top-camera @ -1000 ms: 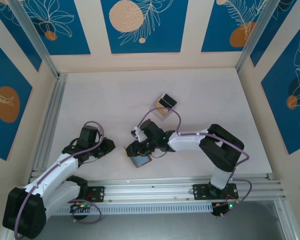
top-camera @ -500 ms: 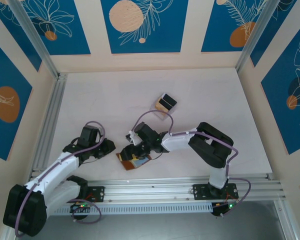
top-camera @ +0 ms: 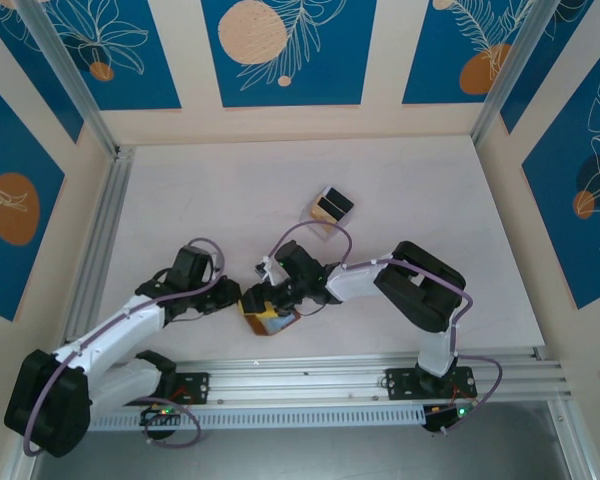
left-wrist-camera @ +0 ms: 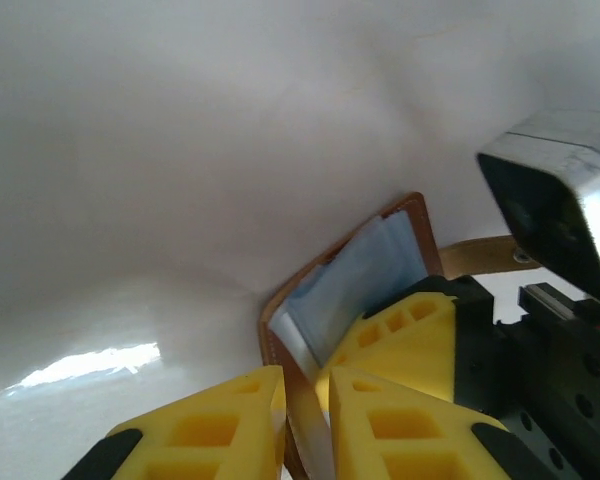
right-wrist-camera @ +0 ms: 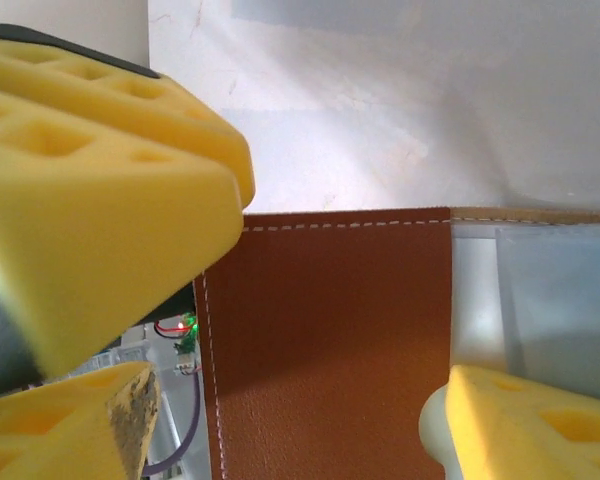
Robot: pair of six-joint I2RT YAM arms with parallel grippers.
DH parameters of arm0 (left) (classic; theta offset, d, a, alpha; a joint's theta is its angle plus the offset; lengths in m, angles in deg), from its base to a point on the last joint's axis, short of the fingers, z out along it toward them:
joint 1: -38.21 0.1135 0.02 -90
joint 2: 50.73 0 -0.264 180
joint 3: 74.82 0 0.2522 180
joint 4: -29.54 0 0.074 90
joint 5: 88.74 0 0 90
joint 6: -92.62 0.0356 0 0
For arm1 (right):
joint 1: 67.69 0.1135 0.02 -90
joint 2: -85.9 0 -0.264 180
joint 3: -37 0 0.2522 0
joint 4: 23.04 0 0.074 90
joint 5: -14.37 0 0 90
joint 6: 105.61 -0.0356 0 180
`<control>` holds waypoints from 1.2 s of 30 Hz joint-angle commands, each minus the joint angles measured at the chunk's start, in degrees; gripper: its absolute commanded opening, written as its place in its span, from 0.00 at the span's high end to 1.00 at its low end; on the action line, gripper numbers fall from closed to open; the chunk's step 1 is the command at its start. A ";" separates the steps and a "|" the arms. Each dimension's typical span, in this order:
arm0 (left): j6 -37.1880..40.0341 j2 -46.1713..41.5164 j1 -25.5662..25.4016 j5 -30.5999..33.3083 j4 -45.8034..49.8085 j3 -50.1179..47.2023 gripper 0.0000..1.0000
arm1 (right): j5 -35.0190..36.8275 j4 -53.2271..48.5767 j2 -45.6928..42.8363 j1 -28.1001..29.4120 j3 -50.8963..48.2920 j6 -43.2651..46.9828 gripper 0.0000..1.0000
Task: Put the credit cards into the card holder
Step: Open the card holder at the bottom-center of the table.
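Note:
The card holder [top-camera: 267, 318] is a brown leather wallet with a blue-grey lining, lying open near the front middle of the table. My left gripper [top-camera: 235, 298] reaches it from the left. In the left wrist view the left gripper [left-wrist-camera: 300, 385] is part open at the edge of one flap of the card holder [left-wrist-camera: 350, 280]. My right gripper [top-camera: 268, 297] comes from the right and stands open. Its fingers straddle the brown flap of the card holder [right-wrist-camera: 320, 330] with room on both sides. The credit cards [top-camera: 331, 207], black and tan, lie together further back on the table.
Aluminium rails run along the front edge [top-camera: 330, 375] and the left side [top-camera: 100, 240] of the white table. Patterned walls close off the back and both sides. The right arm's wrist housing [left-wrist-camera: 560, 220] hangs close beside my left fingers.
The right gripper has opened off the wallet flap. The left arm has moved slightly right, and its jaws sit over the wallet's edge. The wallet shifted slightly left.

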State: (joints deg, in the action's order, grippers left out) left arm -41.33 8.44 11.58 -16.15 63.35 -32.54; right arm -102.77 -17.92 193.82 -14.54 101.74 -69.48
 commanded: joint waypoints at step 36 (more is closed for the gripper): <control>2.73 10.94 -11.51 -0.52 -3.98 -2.24 0.85 | 13.75 -3.57 -4.28 -11.50 -11.90 -2.65 0.16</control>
State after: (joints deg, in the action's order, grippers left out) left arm -40.23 17.87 0.98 -15.25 57.80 -34.75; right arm -98.55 -12.57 186.94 -24.22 92.63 -73.08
